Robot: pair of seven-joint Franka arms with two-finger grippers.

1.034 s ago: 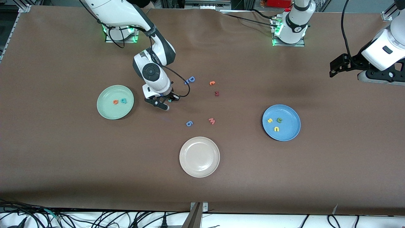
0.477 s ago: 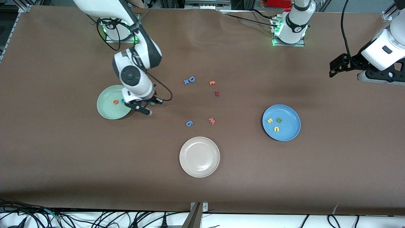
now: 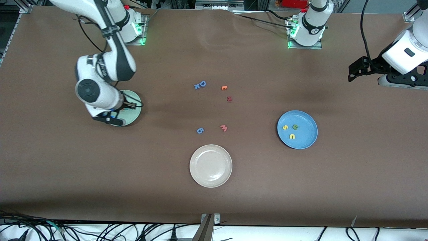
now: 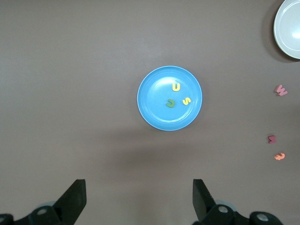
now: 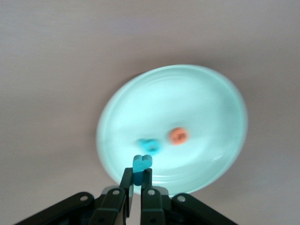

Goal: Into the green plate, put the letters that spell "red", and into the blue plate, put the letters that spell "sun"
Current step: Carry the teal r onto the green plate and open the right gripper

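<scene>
Nearest the front camera, round beige-white plate (image 3: 211,165) on the brown table (image 3: 214,201), holding nothing. Farther up, small blue foam piece shaped like a "6" (image 3: 200,130) and pink foam "w" (image 3: 224,128), both loose and not wanted. Level with these toward the left arm's end, round bright blue plate with shallow rim (image 3: 309,139), carrying yellow foam "s" (image 3: 285,127), yellow foam "u/n" piece (image 3: 292,136) and olive-green foam "u/n" piece (image 3: 295,126); "sun" judged complete. Toward the right arm's end, round pale mint-green plate (image 3: 133,115), partly hidden under the right arm. Right claw (image 5: 136,182) over that plate, fingers pressed together and pinching a thin teal foam "r" (image 5: 141,165) upright at the tips. Below it in the plate, teal rounded foam "d" (image 5: 150,146) beside orange foam "e" (image 5: 178,135). Step in hand: delivering the last letter of "red". Next move calls for a short descent over bare plate floor clear of the two letters, then spreading the fingers; risk of the light foam clinging to a pad. Farther still, dark red foam letter (image 3: 229,98), small orange foam piece (image 3: 224,87) and larger blue foam capital "D" (image 3: 201,84), all distractors. Left claw (image 4: 139,199) waiting high over the table at its own end, fingers spread wide, holding nothing.
</scene>
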